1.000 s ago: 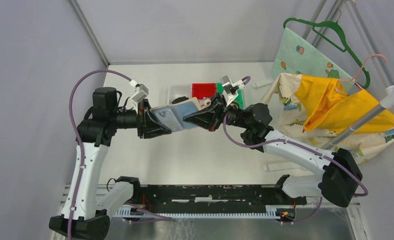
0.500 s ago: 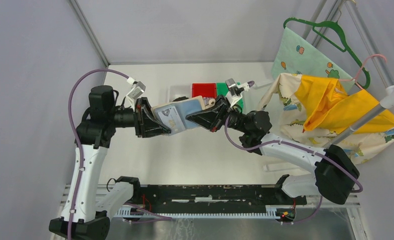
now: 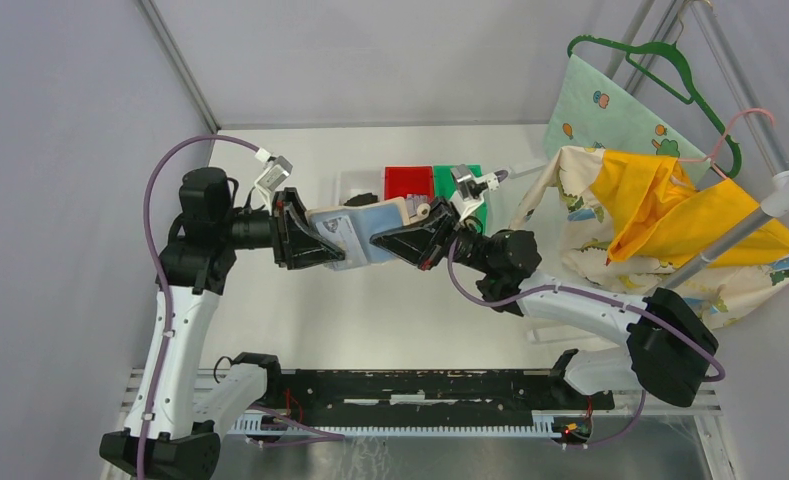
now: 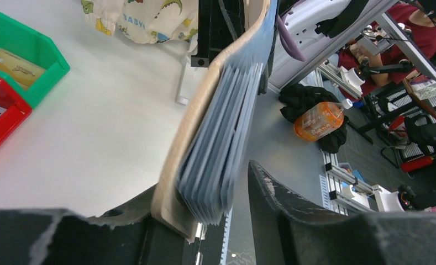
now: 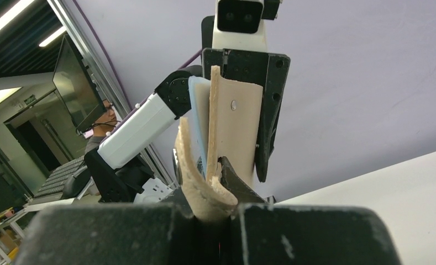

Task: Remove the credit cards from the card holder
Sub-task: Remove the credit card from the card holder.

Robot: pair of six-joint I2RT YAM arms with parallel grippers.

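Note:
The beige card holder (image 3: 365, 222) hangs in mid-air between both grippers. My right gripper (image 3: 398, 238) is shut on its folded beige flap (image 5: 213, 193). My left gripper (image 3: 325, 240) stands open around the other end. There the beige cover (image 4: 204, 110) leans on one finger, and a gap separates the stack of bluish clear sleeves (image 4: 221, 149) from the other finger (image 4: 282, 210). I cannot tell credit cards apart inside the sleeves. One gold-tan credit card (image 4: 14, 66) lies in the green bin (image 4: 50, 61).
White (image 3: 355, 185), red (image 3: 407, 180) and green (image 3: 473, 190) bins stand in a row on the table behind the holder. A heap of printed and yellow cloth (image 3: 670, 220) and a green hanger (image 3: 660, 60) fill the right side by a rail.
The left jaws have widened and no longer pinch the sleeve stack. Both grippers and the holder stayed nearly in place. The right grip is unchanged.

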